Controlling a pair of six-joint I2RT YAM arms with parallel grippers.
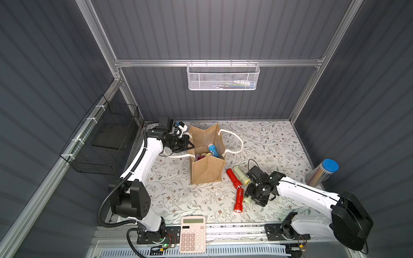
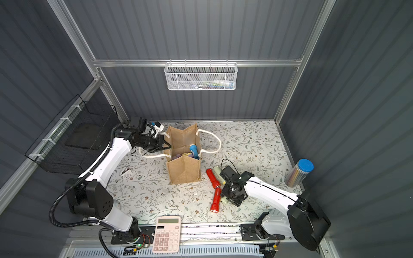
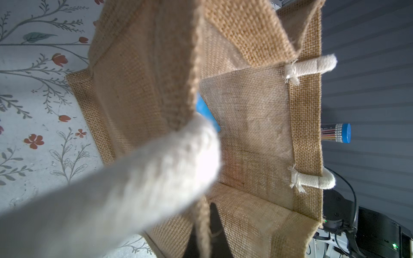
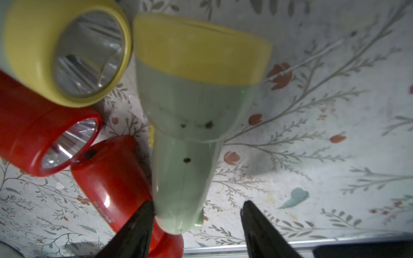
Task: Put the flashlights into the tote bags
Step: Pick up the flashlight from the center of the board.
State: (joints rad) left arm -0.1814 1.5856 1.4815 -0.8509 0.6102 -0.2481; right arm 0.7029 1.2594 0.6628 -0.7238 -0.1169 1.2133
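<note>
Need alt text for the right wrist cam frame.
Open right gripper straddles the tail of a pale green, yellow-headed flashlight lying on a floral tabletop. Two red flashlights and a second yellow-rimmed flashlight lie close beside it.

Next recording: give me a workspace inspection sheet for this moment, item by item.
Surface: floral tabletop, no spills seen.
Job's things: tote bag upright, open, blue flashlight and others inside; two red flashlights and two pale green flashlights lie outside.
Clutter: pink calculator at front edge; pencil tube standing near right wall.
Grippers: left gripper shut on tote bag's rim; right gripper open astride one pale green flashlight's tail.
Cables: black cable loops over right wrist, not snagged.
Surroundings: white mesh basket on back rail; black wire basket on left wall.
</note>
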